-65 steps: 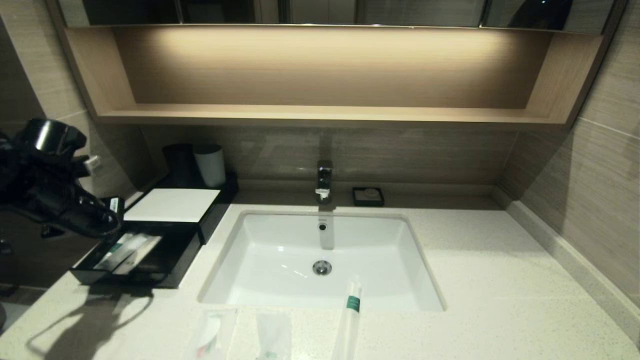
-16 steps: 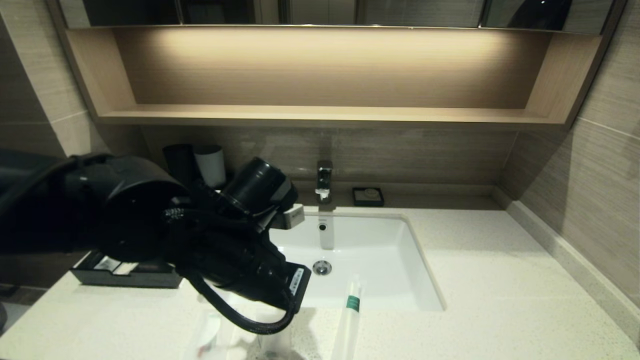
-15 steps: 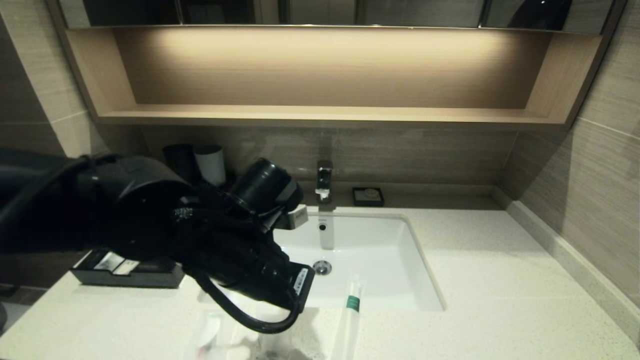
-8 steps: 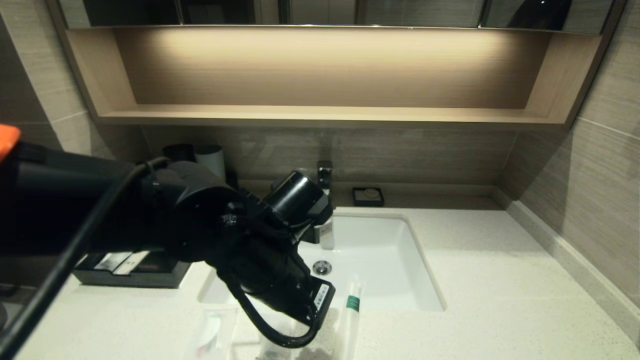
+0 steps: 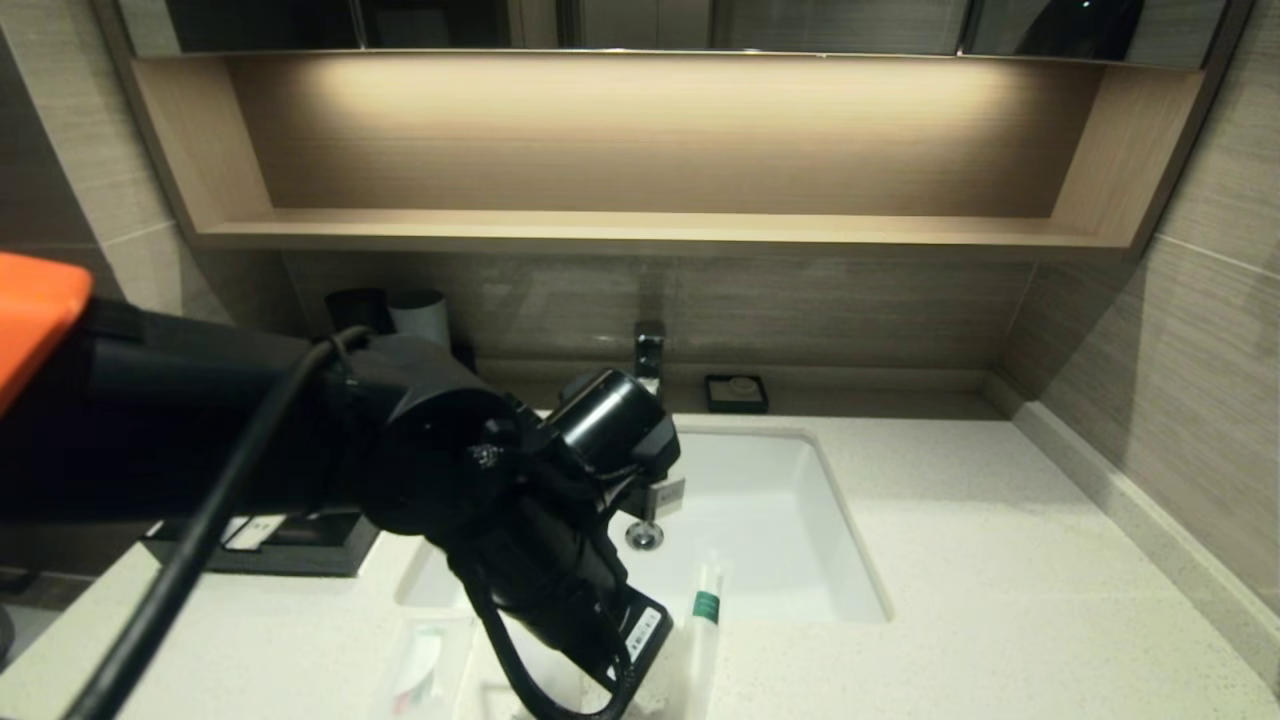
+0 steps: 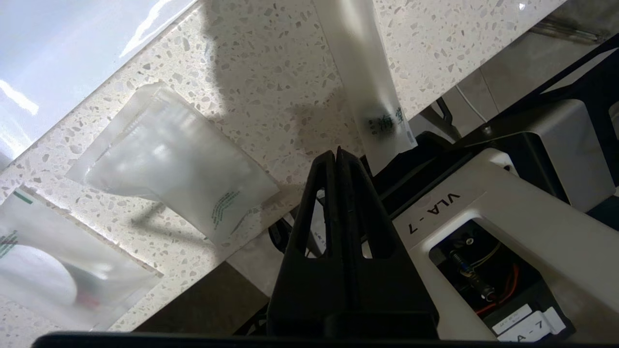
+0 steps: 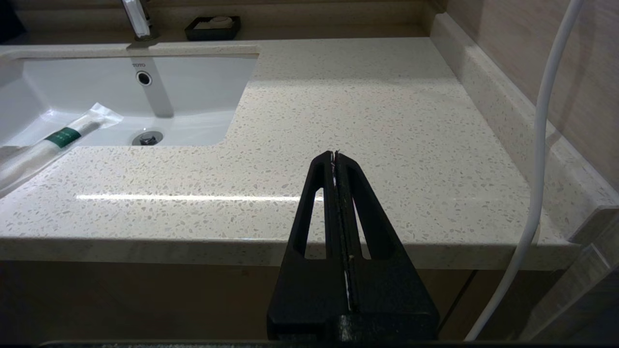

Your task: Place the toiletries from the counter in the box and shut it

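Observation:
Three toiletries lie along the front of the counter (image 5: 1000, 600). They are a slim white stick pack (image 5: 703, 620) with a green band and two flat sachets (image 6: 179, 164) (image 6: 43, 280). My left arm (image 5: 480, 480) reaches across from the left and hides the middle sachet in the head view. My left gripper (image 6: 337, 152) is shut and empty, hovering over the counter's front edge between that sachet and the stick pack (image 6: 367, 82). The black box (image 5: 290, 545) at the left is mostly hidden by the arm. My right gripper (image 7: 335, 153) is shut and empty before the counter's right front edge.
The white sink (image 5: 790, 520) with its faucet (image 5: 648, 345) sits mid-counter. A black soap dish (image 5: 736, 392) is behind it. A pale cup (image 5: 420, 312) and a dark cup (image 5: 352, 302) stand behind the box. A wooden shelf (image 5: 640, 230) hangs above.
My left arm has swung right from over the box and come down toward the toiletries at the counter's front edge. Its fingers stayed shut. The toiletries have not moved.

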Motion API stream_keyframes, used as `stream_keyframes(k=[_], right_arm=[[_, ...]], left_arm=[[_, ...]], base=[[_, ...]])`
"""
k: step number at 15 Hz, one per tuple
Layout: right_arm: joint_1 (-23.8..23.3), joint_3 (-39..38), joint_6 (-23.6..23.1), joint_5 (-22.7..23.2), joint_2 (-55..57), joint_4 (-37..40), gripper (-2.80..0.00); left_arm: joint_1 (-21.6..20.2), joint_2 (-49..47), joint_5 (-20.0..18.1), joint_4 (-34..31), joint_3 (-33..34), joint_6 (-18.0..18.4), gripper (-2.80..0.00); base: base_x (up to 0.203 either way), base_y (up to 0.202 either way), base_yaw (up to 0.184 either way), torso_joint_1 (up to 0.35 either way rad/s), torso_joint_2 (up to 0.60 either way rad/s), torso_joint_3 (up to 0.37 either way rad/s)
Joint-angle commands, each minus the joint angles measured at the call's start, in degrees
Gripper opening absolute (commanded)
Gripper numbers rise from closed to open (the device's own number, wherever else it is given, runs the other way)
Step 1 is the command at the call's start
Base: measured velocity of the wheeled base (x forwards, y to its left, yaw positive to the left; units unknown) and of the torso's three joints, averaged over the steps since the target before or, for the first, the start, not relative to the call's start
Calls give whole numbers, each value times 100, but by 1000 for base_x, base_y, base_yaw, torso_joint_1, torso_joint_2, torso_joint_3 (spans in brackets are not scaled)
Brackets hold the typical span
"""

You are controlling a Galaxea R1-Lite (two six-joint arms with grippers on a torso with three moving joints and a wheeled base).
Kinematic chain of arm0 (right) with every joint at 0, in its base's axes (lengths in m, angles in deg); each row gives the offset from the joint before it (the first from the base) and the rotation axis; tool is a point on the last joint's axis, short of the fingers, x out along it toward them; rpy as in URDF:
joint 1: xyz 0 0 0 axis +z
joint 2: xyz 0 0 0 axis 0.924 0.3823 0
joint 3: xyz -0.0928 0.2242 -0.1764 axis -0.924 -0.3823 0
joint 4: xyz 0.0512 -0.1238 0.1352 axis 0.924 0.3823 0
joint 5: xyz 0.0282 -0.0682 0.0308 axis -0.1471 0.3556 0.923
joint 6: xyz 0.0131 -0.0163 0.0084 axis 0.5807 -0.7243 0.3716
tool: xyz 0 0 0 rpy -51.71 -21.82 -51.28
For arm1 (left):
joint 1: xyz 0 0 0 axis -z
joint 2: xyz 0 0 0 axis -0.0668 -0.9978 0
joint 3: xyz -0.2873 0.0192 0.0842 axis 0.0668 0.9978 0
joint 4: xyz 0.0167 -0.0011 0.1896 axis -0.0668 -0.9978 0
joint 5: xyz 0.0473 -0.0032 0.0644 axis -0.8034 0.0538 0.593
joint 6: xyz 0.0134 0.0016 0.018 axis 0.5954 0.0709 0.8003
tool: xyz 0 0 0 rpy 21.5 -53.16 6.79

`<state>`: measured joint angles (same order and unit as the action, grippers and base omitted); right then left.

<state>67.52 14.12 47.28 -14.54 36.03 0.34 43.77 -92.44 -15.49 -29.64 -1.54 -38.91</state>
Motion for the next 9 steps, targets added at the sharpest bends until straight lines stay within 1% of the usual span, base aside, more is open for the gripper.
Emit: stream_keyframes(k=[1,6,9], right_arm=[[0,0,0,2,6,4,-280],[0,0,0,2,6,-4,-280],[0,0,0,2,6,-4,-280]], left_arm=[[101,-111,0,-11,-10,8,-280],[110,-251,27,-70,-255,14,-280],[157,-345,27,-72,-369,196,-280]], base=[[0,0,0,0,0,0],[0,0,0,0,0,0],[0,0,0,0,0,0]])
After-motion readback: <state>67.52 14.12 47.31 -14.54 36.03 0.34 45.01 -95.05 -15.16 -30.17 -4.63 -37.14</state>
